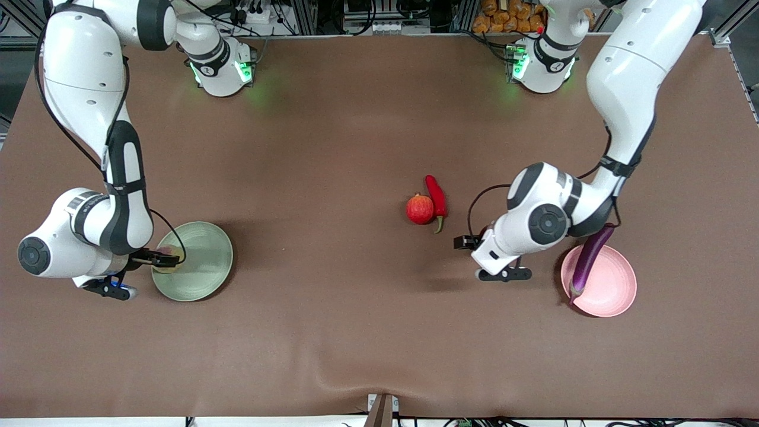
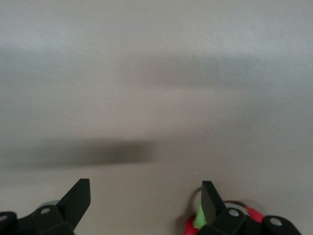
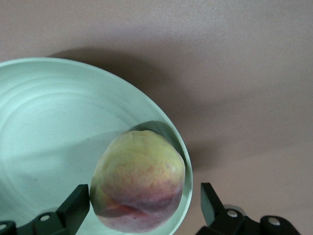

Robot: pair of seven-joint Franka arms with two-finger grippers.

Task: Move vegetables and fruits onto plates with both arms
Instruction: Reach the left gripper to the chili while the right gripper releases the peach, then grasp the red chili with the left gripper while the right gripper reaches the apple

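Table [image 1: 332,332] is covered in a matte brown sheet, slightly rumpled near the front camera's edge; along the edge by the arm bases stand metal framing, cabling and a stack of orange-brown items [image 1: 507,16] too small to identify. Green plate [image 1: 198,261] sits toward the right arm's end of the table; the peach [image 3: 138,181] lies in it at the rim, between the spread fingers of the right end effector [image 3: 145,198], and the gap visible on at least one side shows the fingers are not clamped on it. In the front view the peach is partly hidden by a finger of the right end effector. Pink plate [image 1: 611,290] sits toward the left arm's end; the eggplant [image 1: 587,261] lies across it, one end overhanging the rim under the left arm's forearm. Left end effector [image 2: 145,200] is over bare table between the pink plate and the middle of the table, fingers spread with nothing between them; its wrist view is motion-blurred, and a red and green shape by one finger cannot be identified. Red fruit [image 1: 420,209] and chili pepper [image 1: 437,200] rest touching near the middle of the table, on neither plate.
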